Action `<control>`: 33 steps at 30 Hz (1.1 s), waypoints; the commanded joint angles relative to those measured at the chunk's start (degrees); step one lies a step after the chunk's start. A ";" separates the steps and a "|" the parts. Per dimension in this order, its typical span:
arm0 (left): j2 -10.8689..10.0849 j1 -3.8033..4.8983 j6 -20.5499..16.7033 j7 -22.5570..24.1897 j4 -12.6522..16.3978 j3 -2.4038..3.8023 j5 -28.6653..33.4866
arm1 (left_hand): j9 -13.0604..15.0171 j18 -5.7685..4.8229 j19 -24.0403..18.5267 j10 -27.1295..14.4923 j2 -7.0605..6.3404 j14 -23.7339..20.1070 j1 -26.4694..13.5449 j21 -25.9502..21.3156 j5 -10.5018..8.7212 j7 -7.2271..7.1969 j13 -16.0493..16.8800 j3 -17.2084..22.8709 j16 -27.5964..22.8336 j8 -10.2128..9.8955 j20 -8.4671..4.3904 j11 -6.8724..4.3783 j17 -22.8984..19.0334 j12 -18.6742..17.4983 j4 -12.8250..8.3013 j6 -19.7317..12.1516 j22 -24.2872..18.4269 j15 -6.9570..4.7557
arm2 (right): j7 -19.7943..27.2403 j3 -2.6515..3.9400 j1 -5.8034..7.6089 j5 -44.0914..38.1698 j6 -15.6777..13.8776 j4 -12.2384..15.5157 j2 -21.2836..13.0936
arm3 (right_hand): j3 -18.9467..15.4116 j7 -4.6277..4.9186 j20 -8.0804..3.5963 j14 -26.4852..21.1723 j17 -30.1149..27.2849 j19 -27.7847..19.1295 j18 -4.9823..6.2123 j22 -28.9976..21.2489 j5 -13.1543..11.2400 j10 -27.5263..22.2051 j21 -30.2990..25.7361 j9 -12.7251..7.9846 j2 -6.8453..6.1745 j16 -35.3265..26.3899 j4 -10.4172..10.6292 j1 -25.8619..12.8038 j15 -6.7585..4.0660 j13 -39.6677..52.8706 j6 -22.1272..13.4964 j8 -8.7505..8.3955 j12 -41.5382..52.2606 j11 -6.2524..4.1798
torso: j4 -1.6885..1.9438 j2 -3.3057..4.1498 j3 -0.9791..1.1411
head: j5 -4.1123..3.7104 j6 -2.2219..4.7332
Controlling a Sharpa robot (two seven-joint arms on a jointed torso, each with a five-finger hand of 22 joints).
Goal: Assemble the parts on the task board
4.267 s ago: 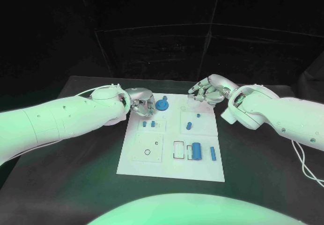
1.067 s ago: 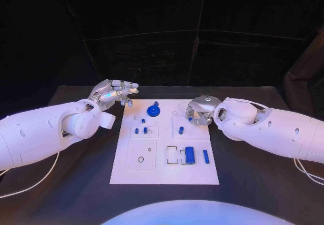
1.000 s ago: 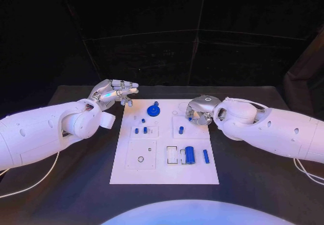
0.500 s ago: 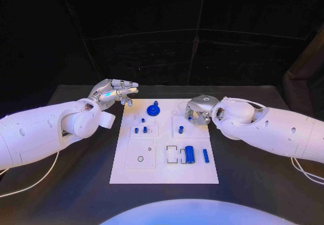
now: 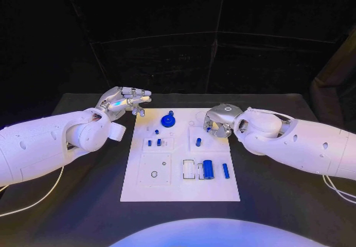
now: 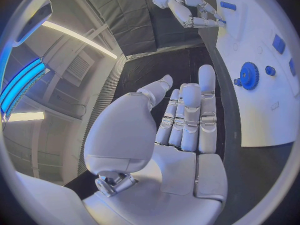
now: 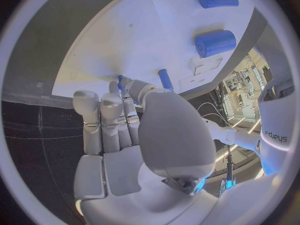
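white task board (image 5: 180, 182) lies mid-table, with the right hand (image 5: 216, 119) over its far right part, thumb and a finger pinching a small blue part (image 7: 120, 80) at the board surface. left hand (image 5: 124, 100) sits off the far left corner, released, fingers apart, grasping nothing. blue gear (image 5: 168, 121) stands at the far middle; blue cylinder (image 5: 208, 169) lies nearer.

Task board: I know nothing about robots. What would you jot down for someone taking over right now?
Left hand: open, empty, off the white board's far left corner.
Right hand: over the far right part, fingers at a small blue piece; held or not, unclear.
Done, it seems: blue gear stands at the far end.
Left, probably: big cylinder, thin bar and short pegs lie loose.
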 commanded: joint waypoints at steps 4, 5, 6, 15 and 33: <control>-0.27 0.08 0.74 0.29 -0.15 0.03 0.32 | -0.16 0.61 -0.32 -0.46 0.18 -0.48 -0.92 -0.61 0.34 0.61 -0.14 -0.56 -0.40 0.11 0.10 0.36 -0.31 0.30 0.48 -0.26 -0.31 0.14 | 1.28 0.05 0.07 0.24 -7.24 2.85 -1.85 | 0.93 0.08 -0.05 0.62 0.14 0.29 -1.14 0.33 0.63 0.35 0.55 -0.12 -0.25 0.40 -0.40 -1.04 -0.41 0.02 0.28 -0.51 -0.56 -0.11 | -0.02 -0.06 -0.02 | -0.02 0.11; -0.30 0.08 0.75 0.30 -0.18 0.03 0.32 | -0.16 0.61 -0.32 -0.46 0.18 -0.48 -0.92 -0.61 0.34 0.61 -0.14 -0.56 -0.40 0.11 0.10 0.36 -0.31 0.30 0.48 -0.26 -0.31 0.14 | 1.42 0.05 0.08 0.43 -7.78 3.34 -2.17 | 1.11 0.10 -0.05 0.63 0.17 0.27 -1.14 0.34 0.74 0.31 0.59 -0.14 -0.32 0.46 -0.54 -1.17 -0.40 0.01 0.24 -0.56 -0.63 -0.08 | -0.03 -0.07 -0.02 | -0.02 0.09; -0.31 0.08 0.76 0.31 -0.22 0.03 0.32 | -0.17 0.61 -0.31 -0.48 0.17 -0.50 -0.96 -0.64 0.34 0.62 -0.15 -0.60 -0.43 0.11 0.12 0.37 -0.39 0.31 0.50 -0.28 -0.34 0.15 | 1.56 0.06 0.08 0.65 -8.30 3.84 -2.49 | 1.19 0.11 -0.05 0.63 0.18 0.27 -1.14 0.37 0.79 0.30 0.62 -0.14 -0.34 0.48 -0.60 -1.22 -0.39 0.01 0.23 -0.58 -0.65 -0.08 | -0.04 -0.08 -0.02 | 0.00 0.08; -0.37 0.07 0.85 0.26 -0.32 0.03 0.32 | -0.19 0.61 -0.31 -0.52 0.17 -0.54 -1.03 -0.71 0.34 0.65 -0.17 -0.69 -0.46 0.13 0.14 0.39 -0.50 0.34 0.54 -0.32 -0.40 0.17 | 3.67 0.14 0.10 4.44 -11.98 8.63 -4.87 | 2.21 0.27 0.01 0.65 0.47 0.31 -1.20 0.83 1.30 0.04 1.02 -0.22 -0.64 0.94 -1.45 -1.77 -0.30 -0.03 0.02 -0.90 -1.03 0.08 | 0.08 -0.07 -0.08 | 0.39 0.15; 0.04 0.10 1.05 0.09 0.17 0.04 0.33 | -0.23 0.61 -0.27 -0.65 0.26 -0.56 -1.26 -0.88 0.34 0.74 -0.21 -0.91 -0.43 0.17 0.21 0.47 -0.60 0.43 0.71 -0.40 -0.56 0.23 | 8.44 0.04 -3.00 9.53 -11.75 10.13 4.24 | 3.20 0.64 0.24 0.99 1.95 0.85 -1.47 2.63 3.15 -0.15 2.29 -0.25 -0.72 2.80 -2.47 -3.20 -0.03 0.02 -0.28 -1.30 -1.48 0.41 | 0.15 0.04 -0.42 | 4.75 -1.08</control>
